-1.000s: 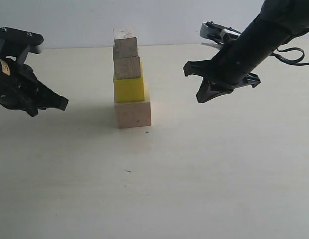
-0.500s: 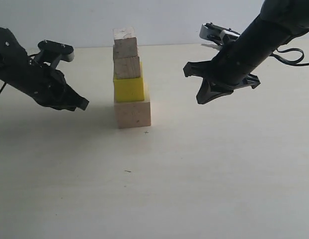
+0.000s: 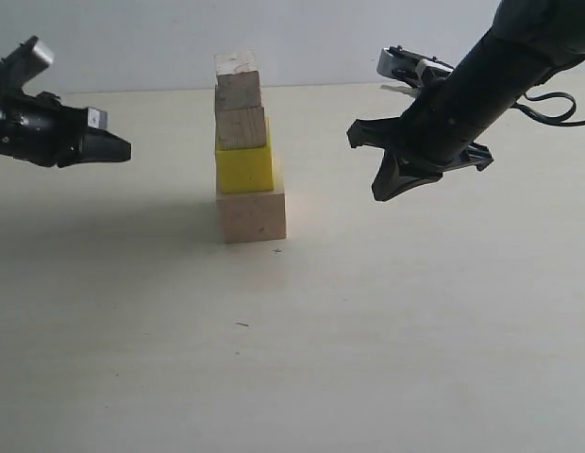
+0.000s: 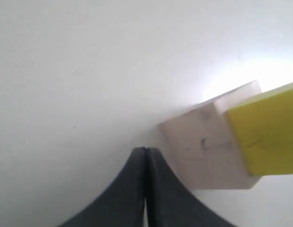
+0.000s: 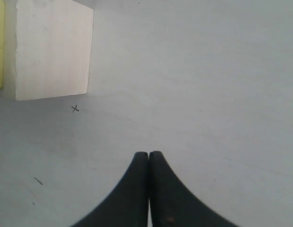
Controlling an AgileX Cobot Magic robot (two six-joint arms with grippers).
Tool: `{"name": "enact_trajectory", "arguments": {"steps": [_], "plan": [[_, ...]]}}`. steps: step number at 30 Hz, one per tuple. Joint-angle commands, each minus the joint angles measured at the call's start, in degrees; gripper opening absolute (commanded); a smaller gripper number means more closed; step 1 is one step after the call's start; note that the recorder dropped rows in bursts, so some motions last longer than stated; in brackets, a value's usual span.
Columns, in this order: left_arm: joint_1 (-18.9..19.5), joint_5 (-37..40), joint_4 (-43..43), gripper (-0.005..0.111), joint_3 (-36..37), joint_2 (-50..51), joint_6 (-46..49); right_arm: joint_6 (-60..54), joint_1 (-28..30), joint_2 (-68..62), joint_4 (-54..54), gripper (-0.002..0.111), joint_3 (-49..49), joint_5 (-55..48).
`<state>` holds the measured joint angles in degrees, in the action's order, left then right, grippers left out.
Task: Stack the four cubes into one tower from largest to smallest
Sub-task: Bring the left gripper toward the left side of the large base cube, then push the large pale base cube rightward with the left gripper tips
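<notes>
I counted two arms, four cubes and one tower.

Furthest left, my left arm hung above the worktop. The left jaws were pressed together with nothing between them, their tips aimed at the stack. The tower stood to their right, well apart, with bare worktop under the gap. The tips sat about level with the seam between the second and third cubes.

The tower held three bare-wood cubes and one yellow. The large wood cube rested on the worktop and carried the yellow cube. On that sat the medium wood cube, and the small wood cube topped it. Their left edges roughly lined up, so each step showed on the side toward the right jaws.

More open worktop followed, then the right arm. The right jaws were also pressed together on nothing, tips angled downward at about the height of the large cube's top. The tower lay to their left, near but not touching. One small cross mark lay by the large cube's corner on the right jaws' side, and one short dash lay further out on the open worktop.
</notes>
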<state>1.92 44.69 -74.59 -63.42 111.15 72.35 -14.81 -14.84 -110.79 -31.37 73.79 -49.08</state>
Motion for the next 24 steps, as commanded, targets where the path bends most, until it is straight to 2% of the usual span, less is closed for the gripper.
{"name": "enact_trajectory", "arguments": {"steps": [1,13,18,24], "plan": [[2.59,7.22,-4.07,0.000,-1.92,2.51,-1.71,-0.28,0.32,0.09,-0.13,0.000,-0.20,-0.26],[-0.72,15.31,-6.50,0.000,-9.42,13.95,-9.87,-0.28,0.32,0.09,-1.66,0.000,-0.20,-0.77],[-1.99,15.32,-9.87,0.000,-10.07,15.66,-9.76,-0.28,0.32,0.09,-1.66,0.000,-0.20,-0.42],[-4.41,15.18,-9.40,0.000,-12.07,16.36,-10.09,-0.28,0.32,0.09,-1.66,0.000,-0.20,-0.18]]}}
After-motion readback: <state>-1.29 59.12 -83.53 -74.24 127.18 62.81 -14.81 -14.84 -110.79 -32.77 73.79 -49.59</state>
